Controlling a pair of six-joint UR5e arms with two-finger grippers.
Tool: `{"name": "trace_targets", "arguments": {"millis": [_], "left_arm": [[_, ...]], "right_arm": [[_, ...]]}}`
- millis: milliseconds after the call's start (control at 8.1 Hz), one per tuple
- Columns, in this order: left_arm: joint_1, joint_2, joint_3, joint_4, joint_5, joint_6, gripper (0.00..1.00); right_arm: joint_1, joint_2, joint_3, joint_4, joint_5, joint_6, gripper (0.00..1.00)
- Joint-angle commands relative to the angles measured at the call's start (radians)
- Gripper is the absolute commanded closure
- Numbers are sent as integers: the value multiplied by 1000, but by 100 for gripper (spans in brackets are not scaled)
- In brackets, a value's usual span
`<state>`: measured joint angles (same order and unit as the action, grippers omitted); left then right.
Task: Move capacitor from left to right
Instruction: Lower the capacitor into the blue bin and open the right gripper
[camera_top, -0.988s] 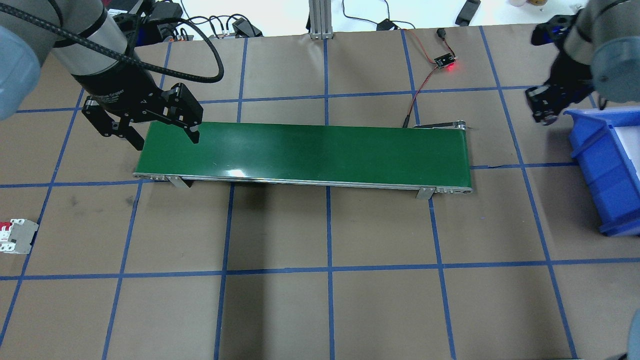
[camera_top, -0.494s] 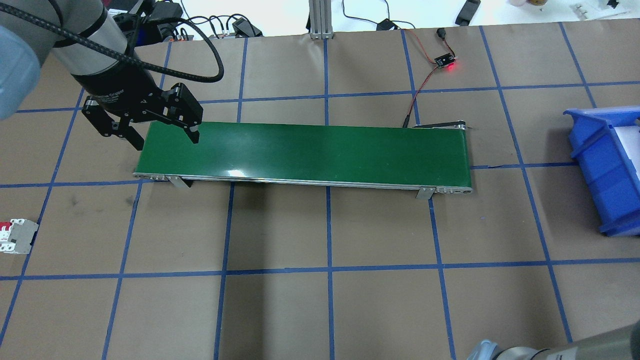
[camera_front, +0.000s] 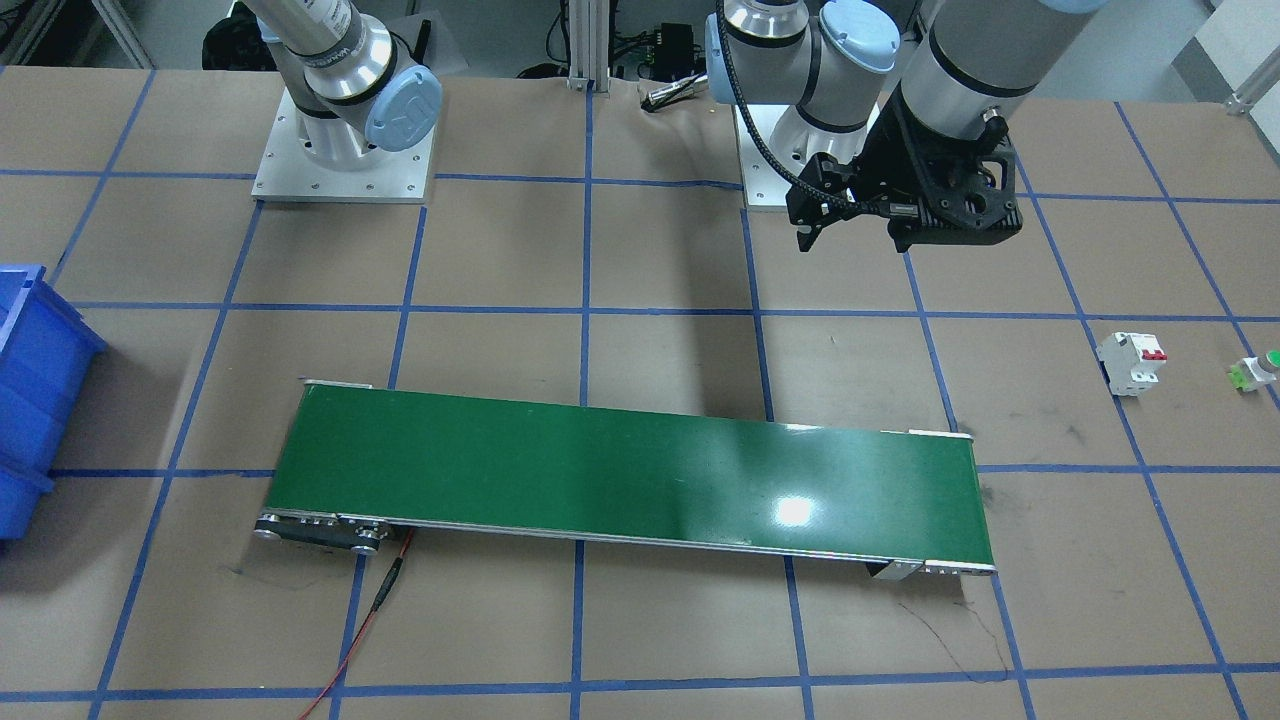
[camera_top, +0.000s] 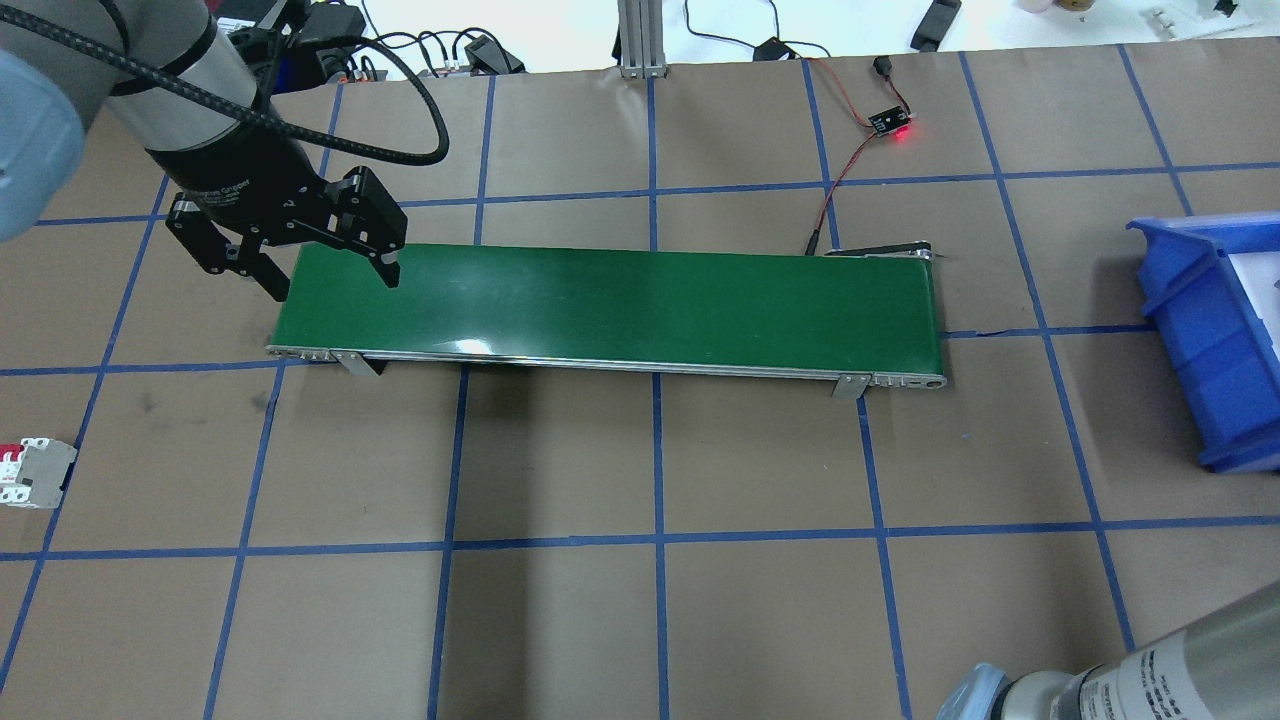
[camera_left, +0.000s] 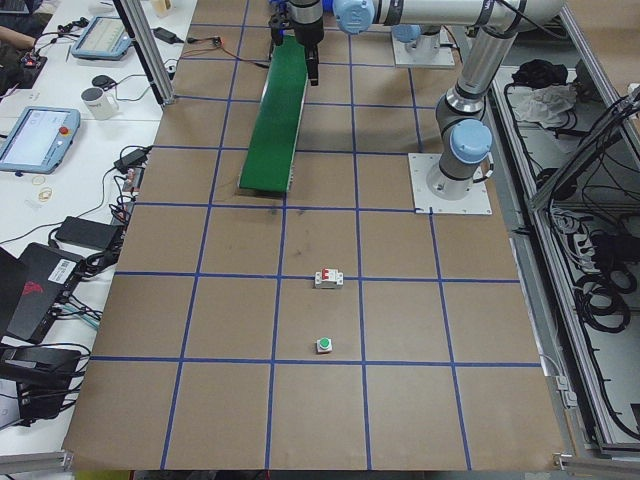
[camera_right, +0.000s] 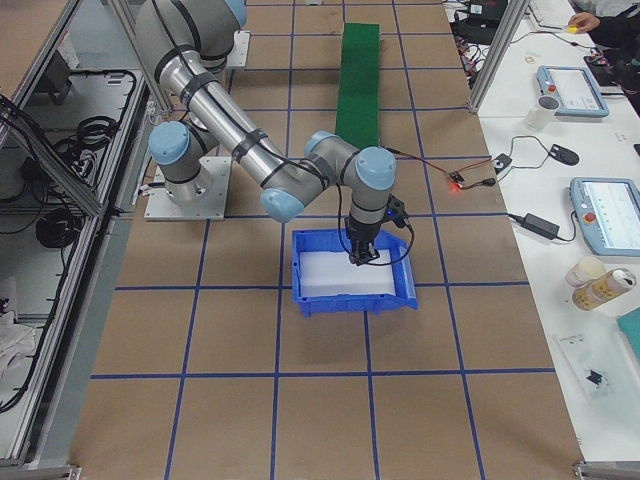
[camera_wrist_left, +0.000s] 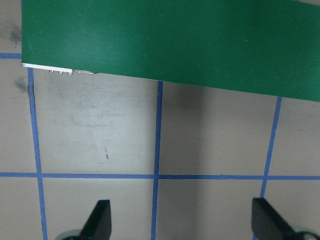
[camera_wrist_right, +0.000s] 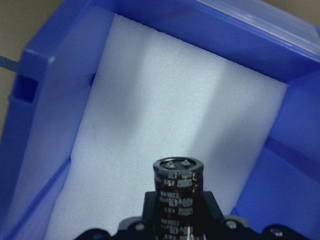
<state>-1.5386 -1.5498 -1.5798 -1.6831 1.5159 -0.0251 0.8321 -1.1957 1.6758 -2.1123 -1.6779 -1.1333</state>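
Right wrist-mounted view: my right gripper (camera_wrist_right: 178, 211) is clamped on the black cylindrical capacitor (camera_wrist_right: 177, 185), over the white foam (camera_wrist_right: 150, 115) lining the blue bin (camera_wrist_right: 45, 95). My left gripper (camera_top: 332, 278) hangs spread wide, empty, over bare table beside the green belt.

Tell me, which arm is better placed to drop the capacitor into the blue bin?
The right. The right gripper holds the capacitor over the blue bin; the left gripper hangs open and empty by the green belt.
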Motion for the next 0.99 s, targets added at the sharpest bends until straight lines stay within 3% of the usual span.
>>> {"name": "trace_targets", "arguments": {"millis": [0,123,370,494,864], "left_arm": [[0,-1,0,0,0,1,0],[0,-1,0,0,0,1,0],[0,-1,0,0,0,1,0],[0,-1,0,0,0,1,0],[0,-1,0,0,1,1,0]], "right_arm": [[-2,54,-1,-26,17,-6,52],[-1,45,-1,-17,36,-3,2],[10,-28,-1,23,37,1,0],[33,-104,-1,138,70,51,0],[253,-269,-27,362,96,335,0]]}}
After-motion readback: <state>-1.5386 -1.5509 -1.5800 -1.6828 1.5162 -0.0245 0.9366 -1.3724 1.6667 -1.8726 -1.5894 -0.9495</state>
